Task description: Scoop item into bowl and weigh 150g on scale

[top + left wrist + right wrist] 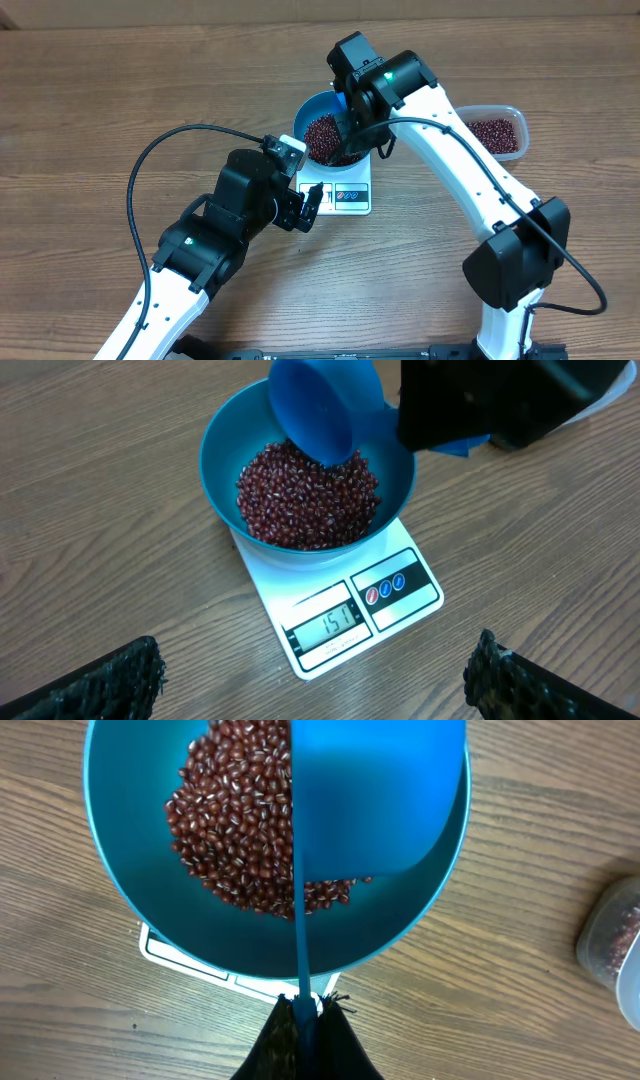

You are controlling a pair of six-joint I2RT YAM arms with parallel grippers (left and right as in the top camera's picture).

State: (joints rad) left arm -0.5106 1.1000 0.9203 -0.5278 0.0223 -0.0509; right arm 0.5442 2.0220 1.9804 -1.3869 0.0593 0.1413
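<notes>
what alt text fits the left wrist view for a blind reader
A round, deep bright blue bowl holding a heap of small dark red-brown beans sits on a flat white square kitchen scale, with a small blue plastic scoop tilted over it. The open left gripper shows black fingertips at the bottom corners.

Overhead: right arm (pixel 470 160) covers part of the bowl (pixel 305 110), scale (pixel 345 190) display unreadable. Right wrist: tub (pixel 615 945) blurred, cut off.

Right gripper (pixel 305 1018) is pinching the blue scoop (pixel 380 790) by its handle, cup over the blue bowl (pixel 130 920). Beans (pixel 235 830) are heaped left. The white scale (pixel 165 952) peeks out underneath, and there's a tub (pixel 615 945) at the right edge.
</notes>
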